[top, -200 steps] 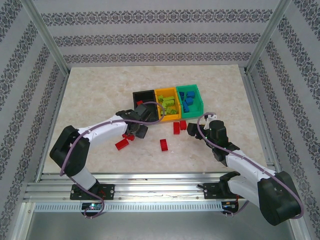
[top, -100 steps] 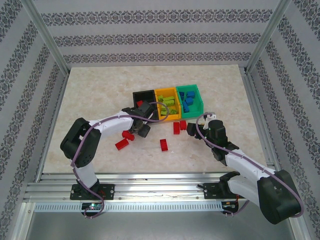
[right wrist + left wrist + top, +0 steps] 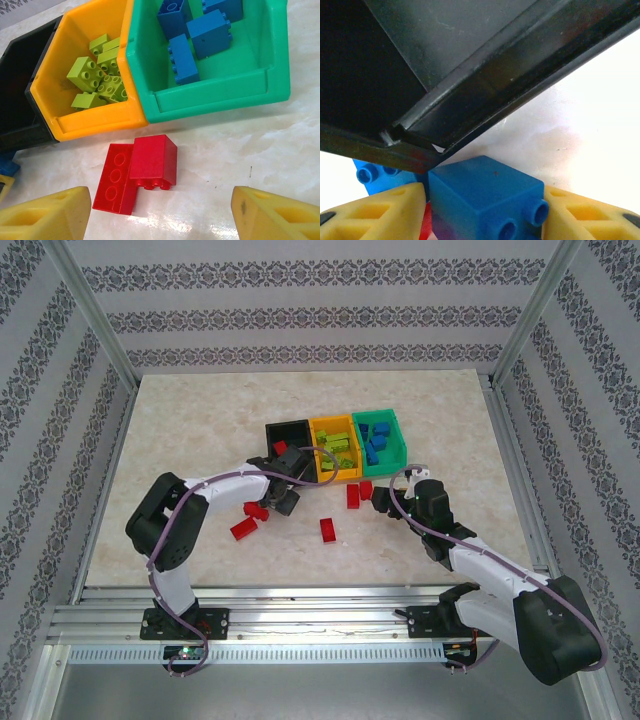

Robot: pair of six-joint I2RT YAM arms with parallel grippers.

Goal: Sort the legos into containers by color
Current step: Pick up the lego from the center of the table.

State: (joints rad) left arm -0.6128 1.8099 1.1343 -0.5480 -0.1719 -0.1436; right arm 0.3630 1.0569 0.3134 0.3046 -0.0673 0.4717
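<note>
L gripper is closing on a blue lego, low centre of the L wrist view, w/ yellow fingertips at both its sides. The black bin fills the upper frame, its corner just above the brick. A 2nd blue lego lies lower left by the bin's bottom edge. A bit of red shows under the centre brick; can't tell what it is.

R gripper is open, its fingers wide apart at the lower corners of the R wrist view w/ nothing between them. Just above the gap, two red legos lie touching side by side on the table. They sit near the front walls of the yellow-orange bin and green bin. Lime legos sit in the yellow-orange bin, blue legos in the green one.

In the top view, mid-frame, the 3 bins stand in a row: black, yellow-orange, green, L to R. A red piece shows inside the black bin. Loose red bricks lie on the table below the bins.
</note>
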